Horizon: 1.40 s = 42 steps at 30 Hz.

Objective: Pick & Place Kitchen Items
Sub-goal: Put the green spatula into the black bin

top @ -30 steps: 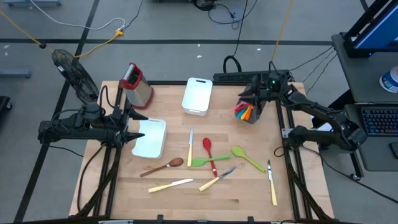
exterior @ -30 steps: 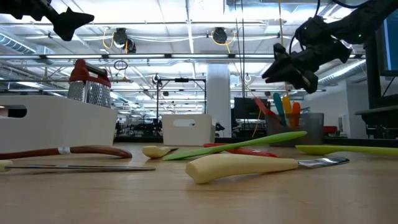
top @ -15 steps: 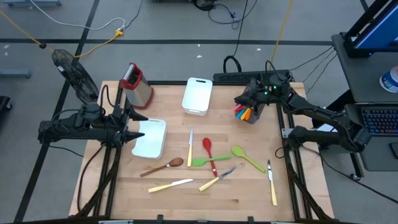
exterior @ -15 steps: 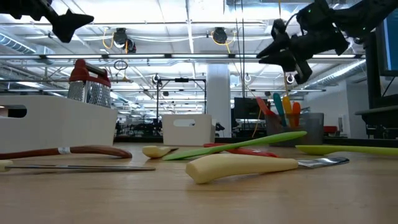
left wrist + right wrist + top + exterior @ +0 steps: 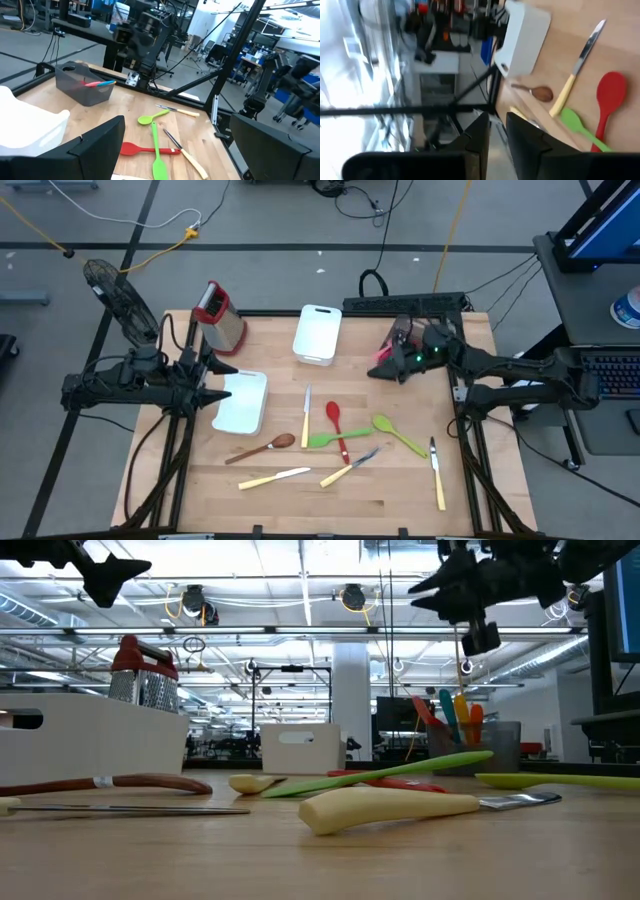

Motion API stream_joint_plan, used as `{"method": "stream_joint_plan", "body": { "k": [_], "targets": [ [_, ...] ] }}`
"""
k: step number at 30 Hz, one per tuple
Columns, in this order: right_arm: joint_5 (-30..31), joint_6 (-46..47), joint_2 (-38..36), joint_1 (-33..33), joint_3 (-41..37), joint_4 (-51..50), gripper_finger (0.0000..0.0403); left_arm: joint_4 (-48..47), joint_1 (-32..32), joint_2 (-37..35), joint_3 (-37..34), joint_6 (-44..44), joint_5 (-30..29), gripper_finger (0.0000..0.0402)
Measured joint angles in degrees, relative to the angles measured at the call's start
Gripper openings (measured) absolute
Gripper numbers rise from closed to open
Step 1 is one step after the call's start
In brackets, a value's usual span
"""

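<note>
Your right gripper [image 5: 385, 368] hovers high over the grey holder [image 5: 86, 86] at the table's far right, fingers nearly closed on nothing. Your left gripper [image 5: 210, 383] waits spread wide and empty beside a white tub [image 5: 243, 401]. Loose utensils lie mid-table: a red spoon [image 5: 336, 422], green spatula [image 5: 325, 440], green spoon [image 5: 396, 432], wooden spoon [image 5: 262, 447] and cream-handled knives [image 5: 272, 477]. Overhead, the arm hides the holder; the low view shows utensils [image 5: 455, 716] standing in it.
</note>
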Motion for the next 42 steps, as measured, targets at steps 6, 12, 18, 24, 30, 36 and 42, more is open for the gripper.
{"method": "stream_joint_plan", "body": {
  "k": [6,12,18,24,30,36,42],
  "targets": [
    [5.3,-3.5,0.0,7.6,0.0,-0.2,0.0059,0.0,0.0,0.0,0.0,-2.7,0.0,0.0367],
    [6.3,-7.3,0.0,10.0,0.0,-0.6,0.0059,0.0,0.0,0.0,0.0,-2.9,0.0,0.0367],
    [6.1,-16.2,0.3,11.0,0.0,-0.6,0.0059,0.0,0.0,0.0,0.0,-2.7,0.0,0.0367],
    [5.9,-27.8,1.6,14.9,0.0,-0.6,0.0059,0.0,0.0,0.0,0.0,-1.1,-0.6,0.0367],
    [5.9,-37.8,4.9,20.3,0.0,-1.0,0.0059,-0.9,0.0,0.0,0.0,1.7,0.5,0.0367],
    [6.3,-47.9,9.4,21.8,0.0,-0.9,0.0059,-0.9,0.0,0.0,0.0,1.9,0.5,0.0367],
    [6.3,-60.8,13.0,21.9,1.3,-1.2,0.0059,-0.9,0.0,0.0,0.0,1.3,0.6,0.0367]
  ]
}}
